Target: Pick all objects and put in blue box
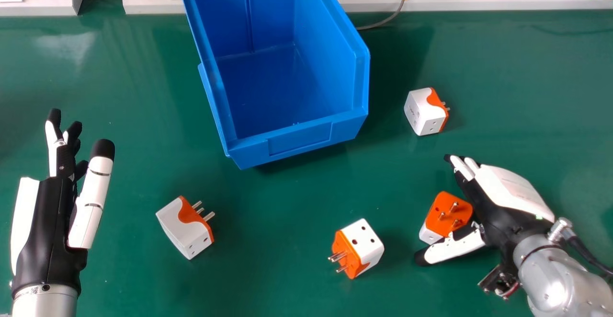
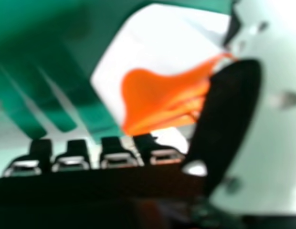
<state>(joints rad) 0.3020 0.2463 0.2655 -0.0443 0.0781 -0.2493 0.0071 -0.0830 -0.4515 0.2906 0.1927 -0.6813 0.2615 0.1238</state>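
We see our right hand (image 1: 498, 216) low at the table (image 1: 550, 92), its silver forearm (image 1: 567, 283) slanting in from the head view's lower right corner. The hand is spread: its fingers run straight ahead and to the left, while the thumb juts left on the near side, leaving a wide gap. In that gap sits the orange-and-white adapter (image 1: 450, 207), its orange pronged face turned up in the head view. In the right hand view it lies beyond the fingertips, partly behind the thumb; the picture there is blurry, so we can't say for sure whether thumb and adapter touch.

To the left of the right thumb, a little way off, is the second adapter (image 1: 368, 243), prongs facing left. The third adapter (image 1: 424, 113) is past the right fingertips, slightly to their left, prongs facing right. The blue box (image 1: 306, 137) stands farther ahead and left of that hand, open side up.

Our left hand (image 1: 50, 226) is at the head view's left, pointing ahead with fingers loosely extended and thumb held apart. The fourth adapter (image 1: 184, 226) rests to its right, prongs facing away from it.
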